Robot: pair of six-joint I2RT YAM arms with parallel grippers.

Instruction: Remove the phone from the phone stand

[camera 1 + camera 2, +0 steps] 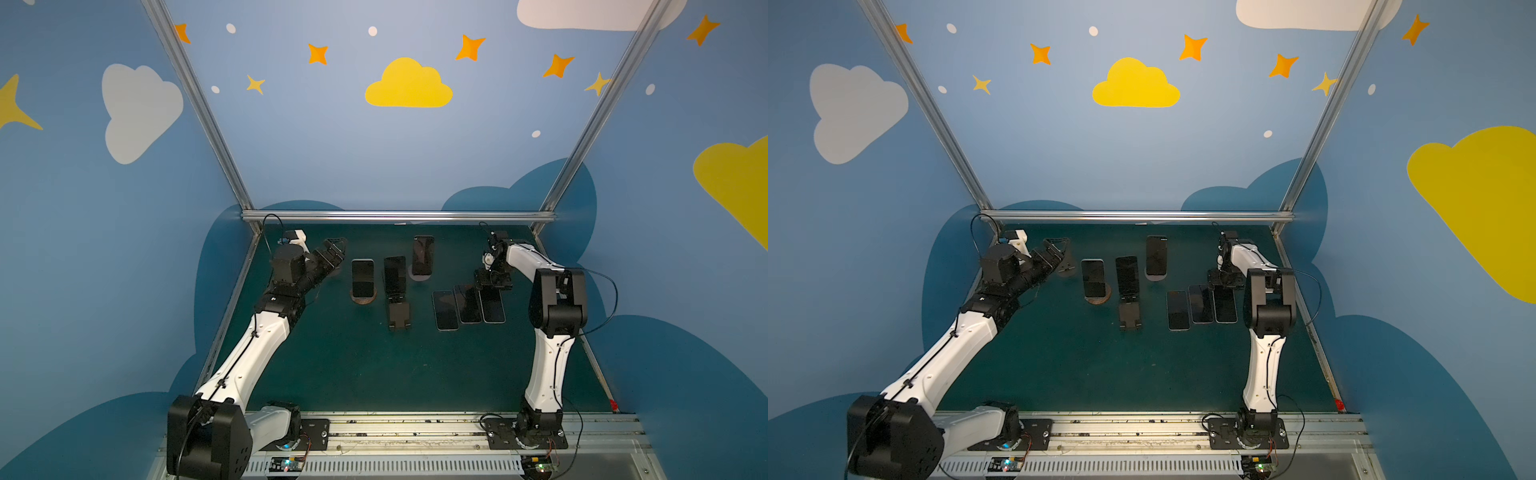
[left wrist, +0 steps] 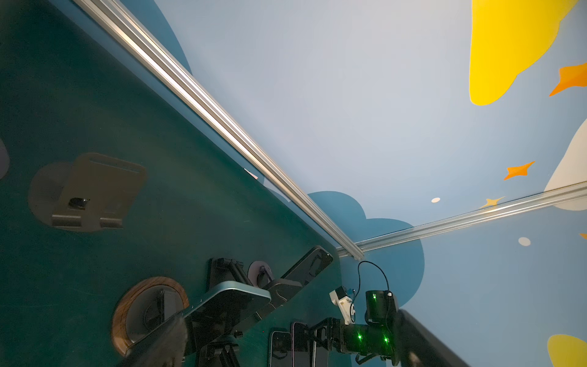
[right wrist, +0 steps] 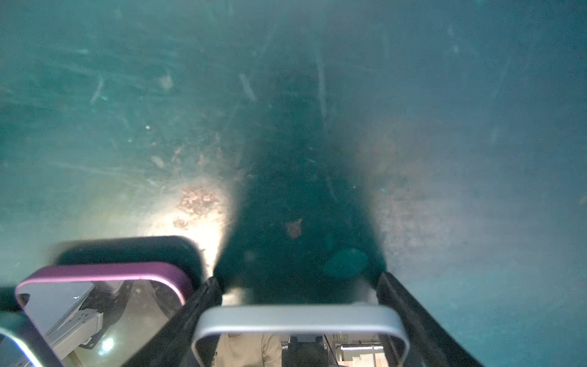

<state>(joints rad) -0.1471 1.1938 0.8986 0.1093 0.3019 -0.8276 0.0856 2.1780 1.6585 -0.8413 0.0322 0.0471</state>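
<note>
One green table (image 1: 353, 365) fills the floor of the blue cell in both top views, with an arm at each side. Left gripper (image 1: 334, 251) hangs at the far left, turned on its side, with its jaws spread wide and holding nothing. The empty stand (image 1: 1066, 269) sits just beside it. Right gripper (image 1: 492, 286) points down at the far end of the silver phone (image 1: 493, 311), which lies flat on the table, off any stand. In the right wrist view its fingers (image 3: 419, 317) flank that phone's two long sides, close against them; I cannot tell whether they squeeze it or merely stand beside it. Silver phone is the right-hand one of three lying side by side, with the purple phone (image 1: 468, 306) in the middle and the dark phone (image 1: 445, 311) on the left. Three more phones lean on stands left of that row. Left phone (image 1: 362, 277) is on the wood stand (image 1: 364, 299), middle phone (image 1: 395, 275) is on the black stand (image 1: 399, 316), and far phone (image 1: 423, 254) is on the grey stand (image 1: 419, 276), nearest the back rail (image 1: 399, 216).
</note>
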